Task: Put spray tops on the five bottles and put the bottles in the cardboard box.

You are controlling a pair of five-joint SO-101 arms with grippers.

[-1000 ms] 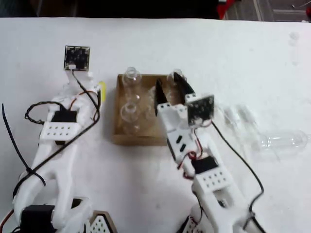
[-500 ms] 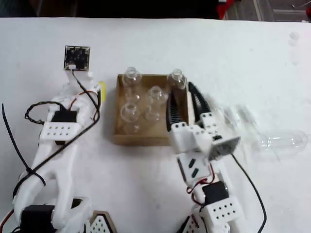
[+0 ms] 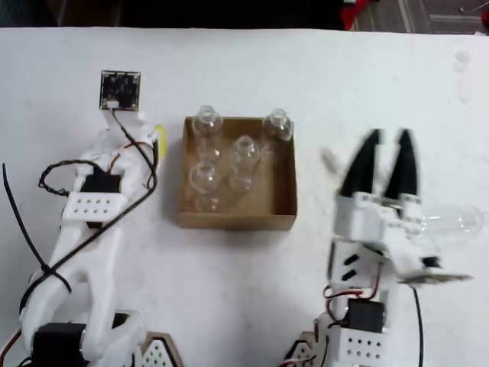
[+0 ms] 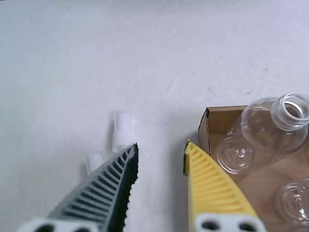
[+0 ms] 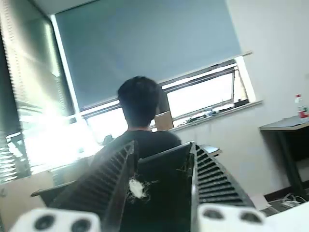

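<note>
Cardboard box (image 3: 286, 222), four bottles (image 3: 243, 149) inside, right pincer (image 3: 388, 139) parted, empty, beyond its edge, left pincer (image 4: 160, 146) parted, empty

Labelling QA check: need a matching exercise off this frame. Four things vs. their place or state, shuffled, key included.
Things:
1. cardboard box
2. loose bottle
3. spray top
4. right end effector

States:
A. lying on its side on the table
B. open, aimed out at the room
C. holds four upright bottles without tops
D. on the table beside the left end effector

Pairs: 1-C, 2-A, 3-D, 4-B
</note>
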